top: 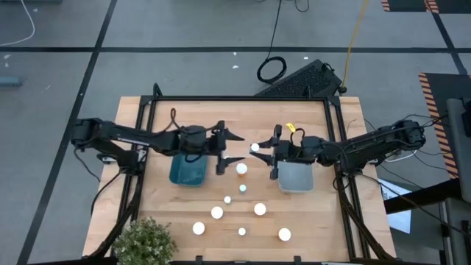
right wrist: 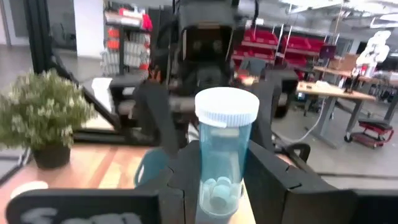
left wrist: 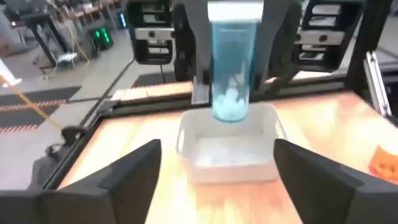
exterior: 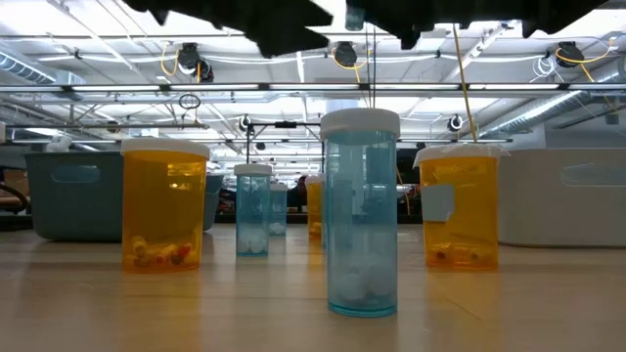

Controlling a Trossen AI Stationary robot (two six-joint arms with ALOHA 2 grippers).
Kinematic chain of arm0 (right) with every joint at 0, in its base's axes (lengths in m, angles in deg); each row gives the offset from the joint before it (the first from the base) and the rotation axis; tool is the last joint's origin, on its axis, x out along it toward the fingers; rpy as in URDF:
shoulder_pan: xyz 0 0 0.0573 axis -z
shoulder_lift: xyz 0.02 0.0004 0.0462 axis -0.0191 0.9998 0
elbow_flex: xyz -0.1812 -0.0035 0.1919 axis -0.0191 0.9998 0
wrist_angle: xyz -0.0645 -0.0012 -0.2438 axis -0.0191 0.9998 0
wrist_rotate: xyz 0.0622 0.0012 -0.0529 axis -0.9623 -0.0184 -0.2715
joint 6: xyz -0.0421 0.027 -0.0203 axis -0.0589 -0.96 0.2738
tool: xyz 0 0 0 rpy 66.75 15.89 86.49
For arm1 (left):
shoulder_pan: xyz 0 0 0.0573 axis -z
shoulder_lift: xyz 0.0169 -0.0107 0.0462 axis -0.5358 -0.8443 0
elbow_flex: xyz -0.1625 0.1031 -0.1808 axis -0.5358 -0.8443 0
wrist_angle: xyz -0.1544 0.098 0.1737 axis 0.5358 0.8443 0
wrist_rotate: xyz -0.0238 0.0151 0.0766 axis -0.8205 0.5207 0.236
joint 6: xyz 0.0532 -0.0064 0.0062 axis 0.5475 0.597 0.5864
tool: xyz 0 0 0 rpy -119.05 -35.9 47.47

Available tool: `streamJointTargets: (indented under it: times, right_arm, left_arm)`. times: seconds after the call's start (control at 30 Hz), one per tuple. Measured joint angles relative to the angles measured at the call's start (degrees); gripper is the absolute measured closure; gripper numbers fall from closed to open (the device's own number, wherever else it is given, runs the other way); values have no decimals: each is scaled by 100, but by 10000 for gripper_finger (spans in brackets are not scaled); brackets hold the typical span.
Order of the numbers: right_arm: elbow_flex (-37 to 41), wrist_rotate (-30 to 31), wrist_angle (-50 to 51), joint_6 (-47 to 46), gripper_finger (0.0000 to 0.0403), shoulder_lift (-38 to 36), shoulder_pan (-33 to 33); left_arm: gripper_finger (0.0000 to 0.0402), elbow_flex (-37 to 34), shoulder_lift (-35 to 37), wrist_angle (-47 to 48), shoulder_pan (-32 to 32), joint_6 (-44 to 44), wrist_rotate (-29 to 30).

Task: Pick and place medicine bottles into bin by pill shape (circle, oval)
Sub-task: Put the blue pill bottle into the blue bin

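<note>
- The right tool (right wrist: 221, 180) grips a clear blue bottle (right wrist: 225, 149) upright, white cap up, round white pills at its base.
- The white bin (top: 296, 177) lies directly beneath and just behind this tool; the bottle likely goes to the left tool next.
- The left tool (top: 234, 149) hangs open and empty opposite, with the teal bin (top: 188, 173) below its wrist.
- Only the left wrist view shows the bottle suspended above the white bin's rim.
- The remaining bottles (top: 260, 209) stand on the table (top: 324, 221), nearer the plant (top: 143, 241).
</note>
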Motion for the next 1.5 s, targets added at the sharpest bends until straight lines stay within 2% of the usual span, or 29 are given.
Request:
streamJointTargets:
  times: [0.13,0.2,0.33,0.47,0.7,0.8,1.0,1.1,1.2,1.37,1.5]
  right_arm:
    - [2,2,383,-503,305,12,193]
    - [2,-3,553,-792,305,63,314]
    - [-4,-21,674,-1051,305,220,472]
    - [1,-47,707,-1045,305,440,530]
    - [0,-245,593,-1107,305,725,641]
    - [-2,-417,487,-1182,305,813,682]
    - [0,-676,516,-1049,305,872,684]
    - [-4,-779,435,-959,304,890,681]
    - [-2,-782,438,-759,304,892,681]
    - [-2,-933,463,-503,304,894,670]
    - [-2,-931,485,-473,304,892,670]
  left_arm:
    - [61,0,619,1120,-28,280,638]
    - [62,-11,974,1721,-23,-84,890]
    - [75,-2,1459,2321,96,-633,863]
    - [100,461,1410,2892,228,-603,952]
    - [126,2309,153,4467,211,-139,737]
    - [117,3011,-449,5137,187,232,442]
    - [78,3901,-1341,5262,187,878,163]
    - [62,4214,-1634,5480,152,998,82]
    - [58,4365,-1900,5616,46,1054,-288]
    - [71,4393,-2088,5621,-199,1065,-717]
    - [89,4391,-2142,5638,-307,1055,-772]
